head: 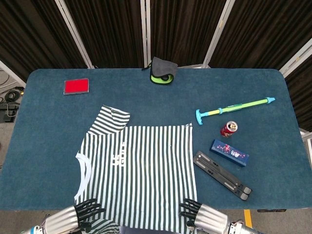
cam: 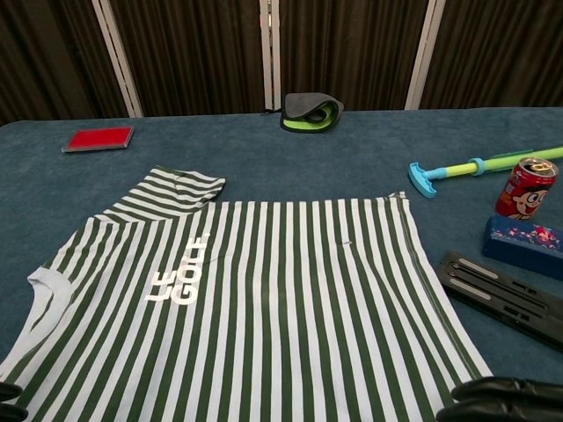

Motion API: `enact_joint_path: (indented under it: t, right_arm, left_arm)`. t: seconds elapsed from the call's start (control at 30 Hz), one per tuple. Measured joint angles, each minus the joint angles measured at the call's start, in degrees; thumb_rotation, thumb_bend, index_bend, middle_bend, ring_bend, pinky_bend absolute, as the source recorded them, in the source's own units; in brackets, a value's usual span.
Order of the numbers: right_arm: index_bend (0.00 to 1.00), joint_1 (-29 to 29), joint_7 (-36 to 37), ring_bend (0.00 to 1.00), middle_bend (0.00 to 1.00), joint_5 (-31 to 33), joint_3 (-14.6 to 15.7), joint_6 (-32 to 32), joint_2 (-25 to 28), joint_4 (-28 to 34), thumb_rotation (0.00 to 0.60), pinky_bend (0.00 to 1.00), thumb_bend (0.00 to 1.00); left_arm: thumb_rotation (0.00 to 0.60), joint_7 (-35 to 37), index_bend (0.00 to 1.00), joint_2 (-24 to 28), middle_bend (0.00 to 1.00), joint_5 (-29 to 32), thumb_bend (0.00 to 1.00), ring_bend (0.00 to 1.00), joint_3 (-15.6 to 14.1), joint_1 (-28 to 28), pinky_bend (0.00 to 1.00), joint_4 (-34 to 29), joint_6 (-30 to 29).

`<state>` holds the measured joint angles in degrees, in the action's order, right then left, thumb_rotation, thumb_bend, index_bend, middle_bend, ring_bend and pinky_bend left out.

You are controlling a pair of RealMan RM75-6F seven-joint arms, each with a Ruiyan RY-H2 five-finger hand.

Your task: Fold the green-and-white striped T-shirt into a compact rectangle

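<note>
The green-and-white striped T-shirt (head: 141,170) lies flat on the blue table, collar to the left, one sleeve folded at the far left (cam: 171,189). Its near edge hangs over the table's front edge. My left hand (head: 73,219) grips the near left corner with curled fingers. My right hand (head: 204,218) grips the near right corner at the hem. In the chest view only the dark fingertips of the right hand (cam: 510,400) and a sliver of the left hand (cam: 9,413) show at the bottom edge.
Right of the shirt lie a black folding stand (head: 222,175), a blue box (head: 229,152), a red can (head: 228,129) and a green-blue pump toy (head: 234,107). A grey-green pouch (head: 162,70) sits at the far edge, a red card (head: 76,86) at far left.
</note>
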<state>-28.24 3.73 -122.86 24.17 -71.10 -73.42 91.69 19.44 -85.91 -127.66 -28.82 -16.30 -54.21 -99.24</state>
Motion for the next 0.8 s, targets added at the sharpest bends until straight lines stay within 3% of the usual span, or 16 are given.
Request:
enact_joint_path:
  t: [0.8]
  right_arm:
    - [0.77,0.2,0.8,0.00,0.21,-0.2,-0.2,0.2,-0.3,-0.4,0.600,0.00,0.48]
  left_arm:
    - [0.600,0.9,0.89,-0.5,0.00,0.1,0.55,0.00,0.3,0.2,0.00,0.2,-0.2]
